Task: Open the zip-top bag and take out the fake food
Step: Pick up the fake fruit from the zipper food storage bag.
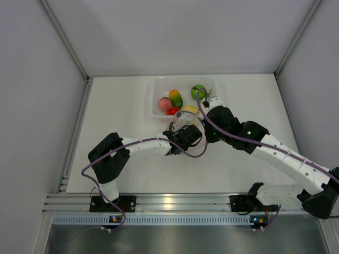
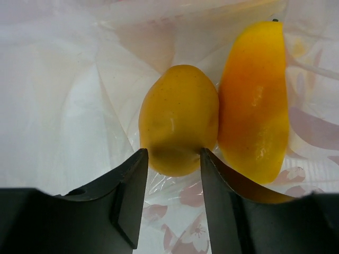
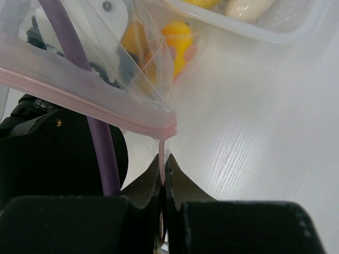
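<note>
White bench (image 1: 132,106) w/ grey walls (image 1: 175,32) round it, both arms reaching to the centre. L gripper (image 2: 173,156) is inside the zip-top bag (image 2: 63,106), approx half open, one fingertip at each flank of the near end of a yellow fruit (image 2: 177,116); can't tell if they press it or only touch. A longer orange-yellow piece (image 2: 254,100) lies against that fruit, to its right in the wrist view, also in the bag. R gripper (image 3: 163,164) is closed tight, pinching the end of the bag's pink-red zip strip (image 3: 95,106), w/ that edge up off the bench; L arm's wrist + purple cable show through the plastic. Bag sits just in front of the clear rigid tub (image 1: 155,106), near its front wall. Tub holds a pink piece (image 1: 164,103), orange-green mango (image 1: 176,98), red piece (image 1: 172,110), green piece (image 1: 198,91) + yellow piece (image 1: 189,109) at the front. R wrist view also shows a pale cream piece (image 3: 249,8) in the tub.
</note>
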`<state>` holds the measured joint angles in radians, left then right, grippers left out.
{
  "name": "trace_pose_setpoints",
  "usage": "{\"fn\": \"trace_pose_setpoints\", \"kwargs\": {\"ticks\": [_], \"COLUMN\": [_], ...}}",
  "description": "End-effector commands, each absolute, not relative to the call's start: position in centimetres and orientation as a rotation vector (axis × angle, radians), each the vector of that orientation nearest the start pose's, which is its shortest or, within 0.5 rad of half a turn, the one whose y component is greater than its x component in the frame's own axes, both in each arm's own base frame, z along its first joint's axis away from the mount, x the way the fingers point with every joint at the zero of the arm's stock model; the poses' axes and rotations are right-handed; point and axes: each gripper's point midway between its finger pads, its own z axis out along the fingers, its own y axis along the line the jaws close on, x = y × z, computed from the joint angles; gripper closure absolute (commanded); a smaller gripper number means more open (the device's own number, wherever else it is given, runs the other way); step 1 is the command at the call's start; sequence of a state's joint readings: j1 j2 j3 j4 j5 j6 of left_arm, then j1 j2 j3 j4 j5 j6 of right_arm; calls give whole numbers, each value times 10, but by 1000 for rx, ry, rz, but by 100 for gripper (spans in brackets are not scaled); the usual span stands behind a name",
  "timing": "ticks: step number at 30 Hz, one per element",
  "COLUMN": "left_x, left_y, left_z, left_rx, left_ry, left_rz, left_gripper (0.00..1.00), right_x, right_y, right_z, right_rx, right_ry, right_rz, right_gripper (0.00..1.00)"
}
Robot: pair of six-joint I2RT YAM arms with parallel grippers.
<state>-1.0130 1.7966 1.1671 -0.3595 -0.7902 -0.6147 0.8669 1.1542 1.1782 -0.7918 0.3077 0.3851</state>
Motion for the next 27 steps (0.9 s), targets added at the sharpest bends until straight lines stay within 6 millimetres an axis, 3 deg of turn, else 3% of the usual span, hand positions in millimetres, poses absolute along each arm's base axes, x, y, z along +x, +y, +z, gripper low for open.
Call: {"fn": "trace_pose_setpoints", "kwargs": {"ticks": [1, 4, 6, 15, 27], "left_x": [319, 315, 314, 320, 315], "left_y": [-286, -286, -287, -288, -280], "left_z": [94, 99, 103, 89, 42], "left_rx": [137, 138, 139, 186, 239], "left_ry": [2137, 2140, 2136, 2168, 2315], "left_rz": [167, 134, 119, 138, 133], "left_gripper": [48, 33, 29, 29, 25], "right_x": [222, 225, 223, 211, 218], "right_y": [218, 217, 221, 237, 237], "right_z": [244, 246, 246, 255, 251], "right_rx": [-422, -413, -427, -481, -479], "right_ry": [2227, 2224, 2226, 2204, 2217], "right_rz": [362, 349, 376, 516, 482], "right_gripper": [100, 100, 100, 100, 100]}}
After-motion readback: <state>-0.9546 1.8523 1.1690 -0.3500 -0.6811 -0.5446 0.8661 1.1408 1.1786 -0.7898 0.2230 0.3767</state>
